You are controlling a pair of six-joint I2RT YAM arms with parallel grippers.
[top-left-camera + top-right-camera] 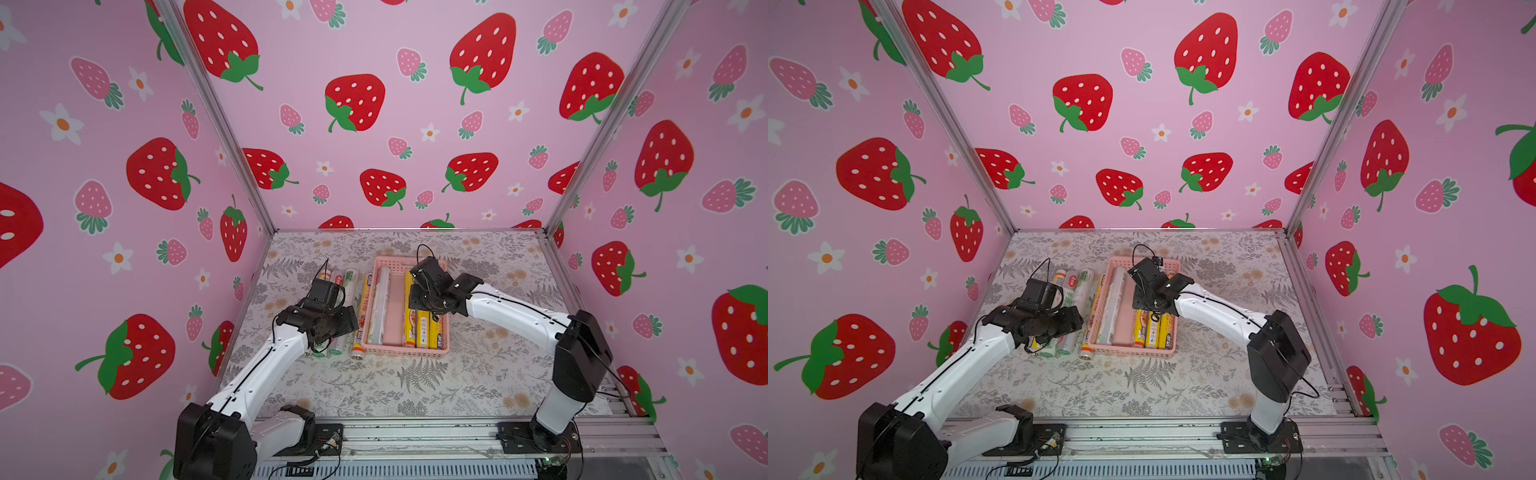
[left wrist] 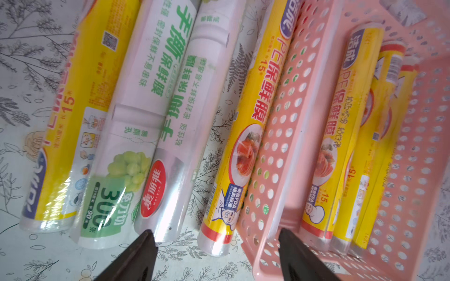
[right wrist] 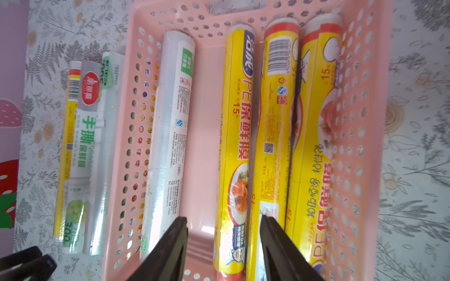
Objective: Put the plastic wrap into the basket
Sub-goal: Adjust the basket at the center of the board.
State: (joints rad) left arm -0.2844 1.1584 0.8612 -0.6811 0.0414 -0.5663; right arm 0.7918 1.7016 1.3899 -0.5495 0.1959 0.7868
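The pink basket [image 1: 405, 352] [image 3: 353, 146] holds a white-silver roll of plastic wrap [image 3: 168, 126] along one wall and three yellow rolls [image 3: 280, 121] along the other. On the table, a yellow roll [image 2: 248, 126] lies against the outside of the basket wall [image 2: 287, 146]. Beyond it lie two white-green rolls [image 2: 155, 104] and another yellow roll [image 2: 73, 116]. My left gripper [image 2: 216, 245] is open over the near end of the yellow roll and the basket's corner. My right gripper [image 3: 224, 243] is open above the basket, over a yellow roll [image 3: 233, 170], gripping nothing.
The floral tabletop [image 1: 415, 390] is walled in by strawberry-print panels on three sides. An aluminium rail [image 1: 415, 432] with both arm bases runs along the front edge. Both arms [image 1: 498, 307] reach in over the basket and the loose rolls.
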